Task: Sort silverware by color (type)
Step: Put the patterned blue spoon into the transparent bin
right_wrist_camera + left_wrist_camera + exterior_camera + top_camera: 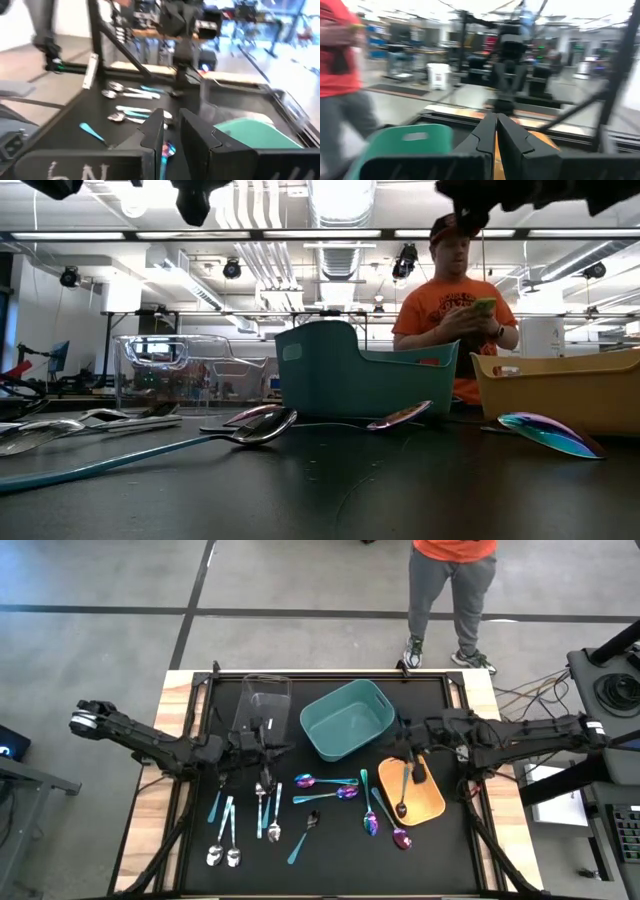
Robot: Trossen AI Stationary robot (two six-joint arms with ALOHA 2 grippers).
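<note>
**Silverware on black mat; right gripper empty over the orange bin**

Right gripper (418, 772): centre-right of the high view, over the orange bin (432, 804). In the right wrist view its fingers (152, 131) stand slightly apart, and an iridescent spoon (165, 152) shows in the gap between them, but it lies on the mat below; the gripper is empty.

Left gripper (262, 743): centre-left of the high view, at the near end of the clear bin (263, 698). In the left wrist view its fingers (482, 136) are pressed together, clenched on nothing visible.

Bins: clear bin at upper centre-left, teal bin (372, 700) at centre, orange bin at centre-right. The orange bin holds one dark spoon (402, 802).

Silverware on the mat (340, 855):
- Silver spoons (224, 852), lower left, lying side by side, with more silver pieces (268, 808) just right of them.
- Teal-handled piece (214, 806) at the left end of the group; a dark spoon with teal handle (303, 836) at lower centre.
- Iridescent spoons (306, 780) between the teal bin and the lower edge of the mat; two more (371, 822) and (400, 836) just left of the orange bin.

Background: a person (452, 590) in an orange top stands beyond the table, top centre-right.
</note>
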